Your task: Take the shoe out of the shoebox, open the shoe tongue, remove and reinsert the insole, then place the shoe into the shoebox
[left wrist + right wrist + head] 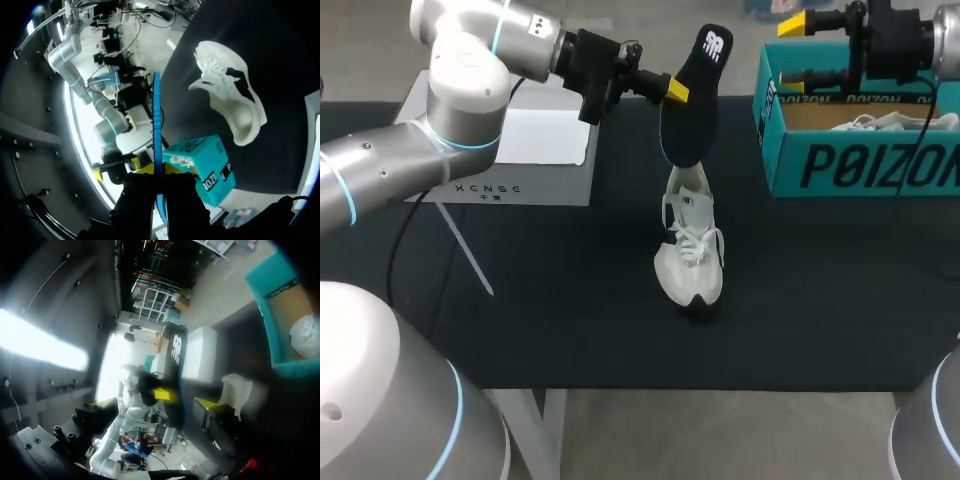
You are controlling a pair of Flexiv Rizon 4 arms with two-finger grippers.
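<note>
The insole (692, 95) is pinched between the pressed-together fingers of the left gripper (677, 92) and is held upright above the table (520, 300). In the left wrist view the insole (157, 125) is seen edge-on as a thin blue strip rising straight ahead from between the fingers of the left gripper (157, 172). The white shoe (690, 250) stands on the table directly under the held insole. Whether the insole's lower end touches the shoe's opening cannot be told. From the left wrist the shoe (230, 95) is seen ahead of and beside the fingers, apart from the teal shoebox (210, 167).

The right gripper (798, 50) is held with its fingers spread and nothing between them. The shoebox (860, 165) is found just below and beside it, and a white item (865, 123) lies inside.
</note>
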